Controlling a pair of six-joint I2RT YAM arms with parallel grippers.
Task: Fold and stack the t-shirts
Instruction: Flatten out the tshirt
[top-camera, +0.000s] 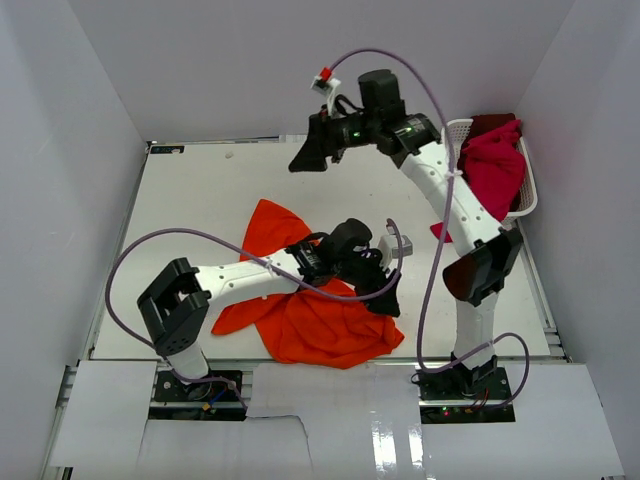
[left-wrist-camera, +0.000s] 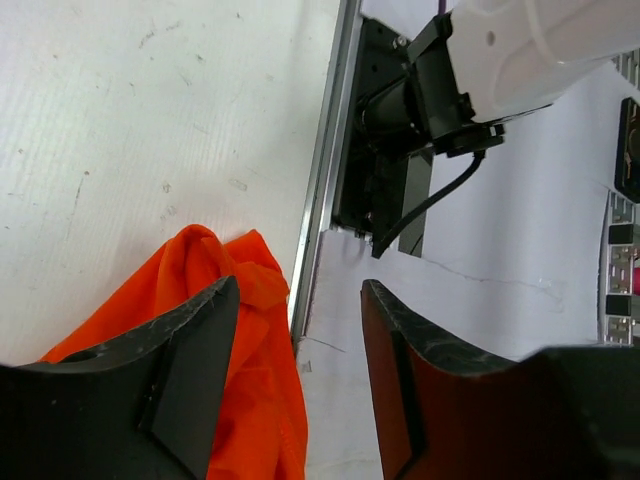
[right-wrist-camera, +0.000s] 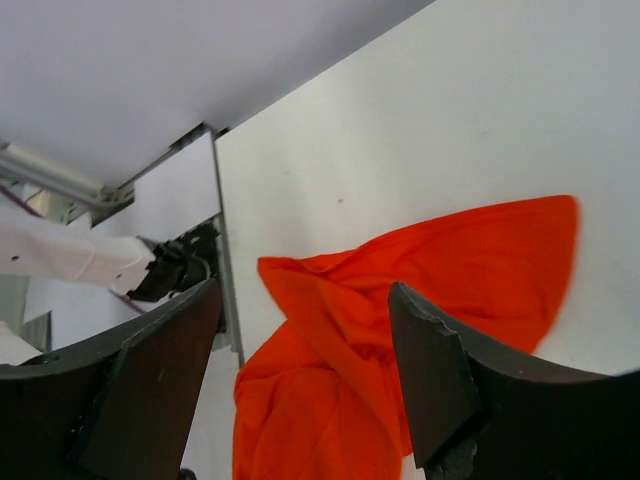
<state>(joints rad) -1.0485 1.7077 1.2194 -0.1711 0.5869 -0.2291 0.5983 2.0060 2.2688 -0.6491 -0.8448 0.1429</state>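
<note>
Large bright-orange cloth t-shirt (top-camera: 320, 325) lies crumpled by white counter's (top-camera: 200, 190) near edge — left pincer (left-wrist-camera: 300, 290) & right pincer (right-wrist-camera: 305, 290) both gape wide, holding nothing.

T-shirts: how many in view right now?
3: orange t-shirt crumpled on the table, front centre; magenta t-shirt draped over the basket at far right; dark red t-shirt behind it in the basket. More may be hidden underneath.

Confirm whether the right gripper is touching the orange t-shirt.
Apart. The top view shows bare table between the open right gripper and the orange t-shirt.
</note>
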